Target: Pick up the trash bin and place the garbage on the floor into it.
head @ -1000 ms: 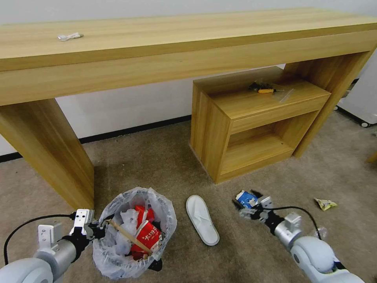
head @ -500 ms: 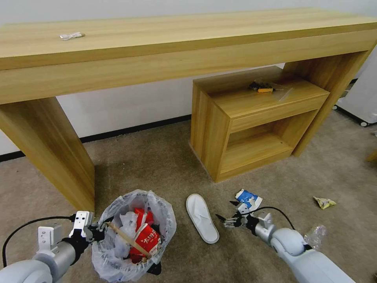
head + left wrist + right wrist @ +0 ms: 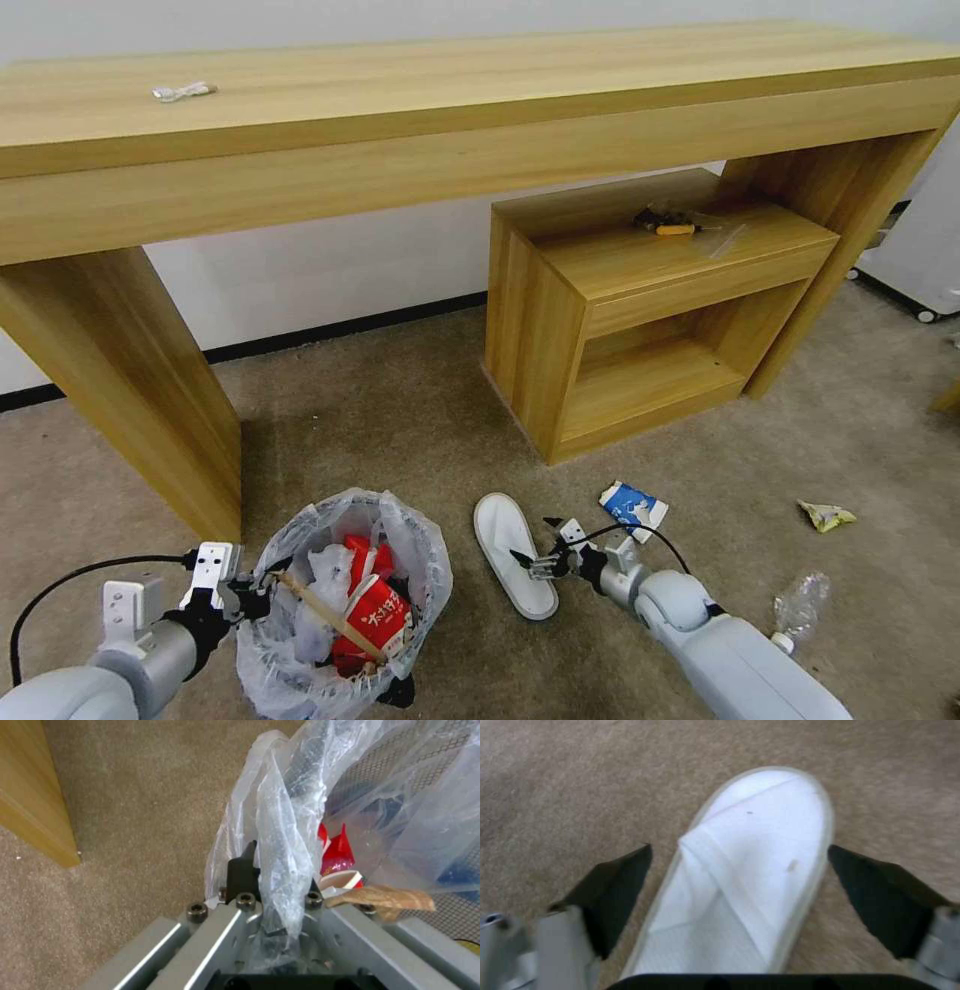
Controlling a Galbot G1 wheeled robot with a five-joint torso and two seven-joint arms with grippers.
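The white slipper lies on the floor just right of the trash bin, its long axis running away from the robot, straddled crosswise by the right gripper with fingers spread, while the left gripper pinches the bin's bag-lined rim.

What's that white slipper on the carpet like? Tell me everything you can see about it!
The white slipper is soft-looking cloth with a wide band across the top and a pale rim around its flat sole. It lies flat, sole down, on the tan carpet between the trash bin and a blue-white carton. The right gripper hangs over it, open, its black fingers on either side, not yet squeezing.
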